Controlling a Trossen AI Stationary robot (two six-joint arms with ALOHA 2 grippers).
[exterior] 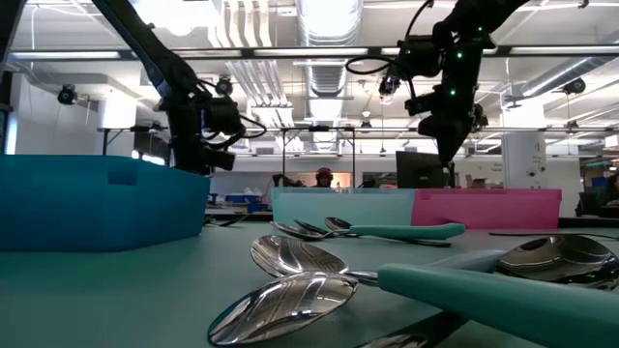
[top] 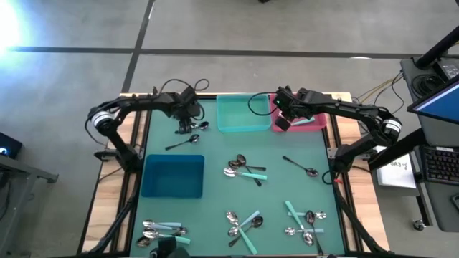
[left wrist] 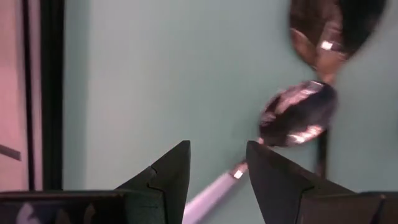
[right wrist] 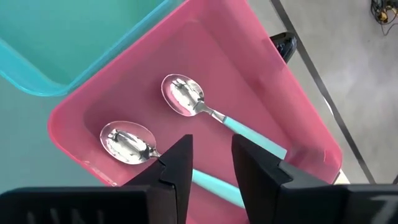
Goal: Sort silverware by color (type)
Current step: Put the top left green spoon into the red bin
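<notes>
With its fingers parted and holding nothing, the left gripper [left wrist: 217, 171] hangs over two spoons [left wrist: 298, 115] just beside the teal bin [top: 240, 115], and could nudge both or grab two; the empty right gripper [right wrist: 210, 162] hovers open over the pink bin [right wrist: 298, 99].

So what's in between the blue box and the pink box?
In the high view, the teal bin sits beside the pink bin, and nearer the blue bin there is bare green mat.

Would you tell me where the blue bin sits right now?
In the high view, the blue bin sits on the table's left half, below the left end effector, left of the middle spoon cluster.
</notes>
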